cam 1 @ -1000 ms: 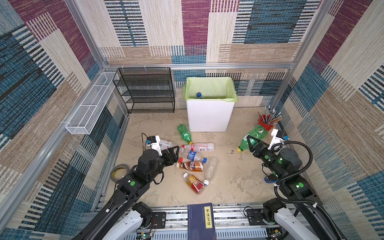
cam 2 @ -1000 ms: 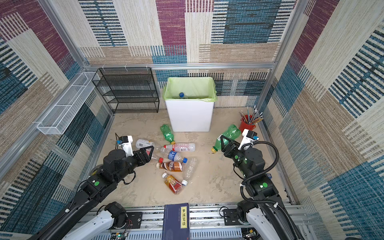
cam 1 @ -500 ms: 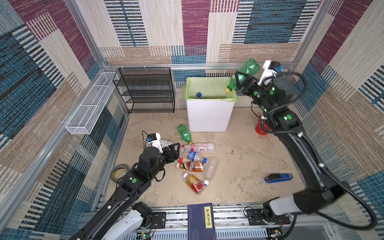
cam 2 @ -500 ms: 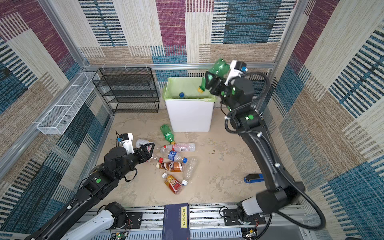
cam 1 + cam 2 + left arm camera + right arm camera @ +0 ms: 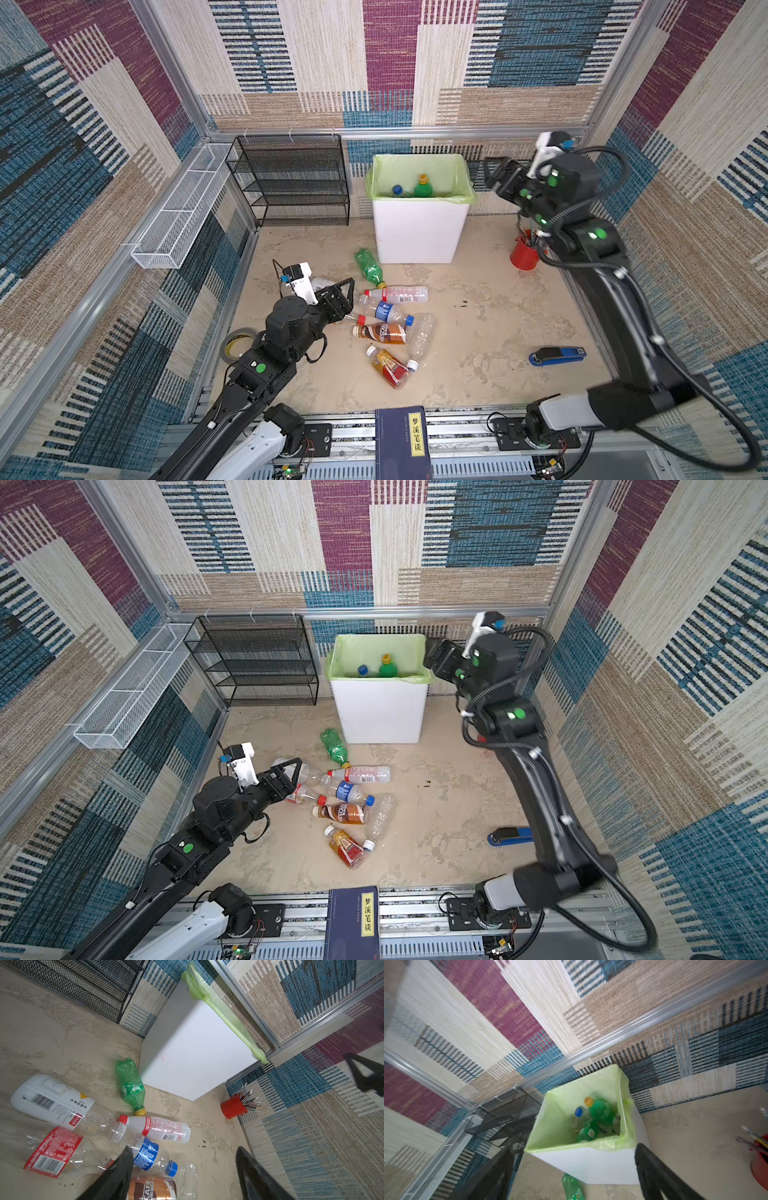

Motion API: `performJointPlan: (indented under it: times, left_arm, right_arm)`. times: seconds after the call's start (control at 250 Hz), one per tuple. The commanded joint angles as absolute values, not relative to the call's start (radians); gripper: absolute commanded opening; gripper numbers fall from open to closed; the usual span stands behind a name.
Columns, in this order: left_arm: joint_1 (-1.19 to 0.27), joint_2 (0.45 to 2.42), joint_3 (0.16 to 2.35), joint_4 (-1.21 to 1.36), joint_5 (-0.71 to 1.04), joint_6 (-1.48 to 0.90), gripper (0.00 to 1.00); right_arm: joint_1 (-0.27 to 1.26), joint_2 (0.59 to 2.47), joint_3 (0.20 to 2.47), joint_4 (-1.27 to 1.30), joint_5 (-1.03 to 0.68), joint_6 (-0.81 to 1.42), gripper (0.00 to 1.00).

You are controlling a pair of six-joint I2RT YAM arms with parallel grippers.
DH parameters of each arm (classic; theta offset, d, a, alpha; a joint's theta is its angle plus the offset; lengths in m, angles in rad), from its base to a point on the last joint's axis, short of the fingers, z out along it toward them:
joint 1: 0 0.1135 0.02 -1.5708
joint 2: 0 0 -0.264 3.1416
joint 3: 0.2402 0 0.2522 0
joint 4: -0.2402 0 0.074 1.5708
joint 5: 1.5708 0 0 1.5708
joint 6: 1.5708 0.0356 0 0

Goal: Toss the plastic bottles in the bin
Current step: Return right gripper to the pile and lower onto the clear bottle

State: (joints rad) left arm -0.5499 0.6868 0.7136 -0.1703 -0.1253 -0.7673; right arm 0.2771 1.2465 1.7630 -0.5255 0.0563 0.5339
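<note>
The white bin [image 5: 417, 232] with a green bag stands at the back wall. Inside it lie a green bottle with a yellow cap [image 5: 423, 188] and a blue-capped one [image 5: 578, 1112]. My right gripper [image 5: 500, 178] hangs open and empty, raised beside the bin's right rim. Several plastic bottles lie on the floor in front: a green one [image 5: 369, 268], a red-labelled clear one [image 5: 399, 294], a blue-labelled one [image 5: 149, 1154] and a brown one [image 5: 380, 333]. My left gripper [image 5: 348, 300] is open low at the left edge of this pile, holding nothing.
A black mesh rack [image 5: 291, 183] and a white wire basket [image 5: 183, 208] line the back left. A red cup of pencils [image 5: 523, 253] stands right of the bin. A blue stapler [image 5: 557, 356], a tape roll [image 5: 237, 345] and a dark book [image 5: 403, 440] lie nearer the front.
My right arm rose from the floor with a green bottle, reached over the bin and opened; the bottle now lies in the bin. The left gripper edged slightly left.
</note>
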Motion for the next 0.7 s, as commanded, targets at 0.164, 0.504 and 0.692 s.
performJointPlan:
  times: [0.164,0.504,0.692]
  left_arm:
    - [-0.545,0.633,0.641,-0.204,-0.137,-0.823,0.78]
    - [-0.545,0.463,0.566,-0.377,-0.176,-0.891,0.76]
    - [-0.544,0.367,0.549,-0.499,-0.191,-0.932,0.75]
  right_arm:
    - [0.275,0.947,1.336,-0.607,0.038,0.693,0.85]
    - [0.314,0.917,0.906,-0.683,-0.240,0.861,0.79]
    - [0.400,0.959,0.783,-0.667,-0.296,0.903,0.79]
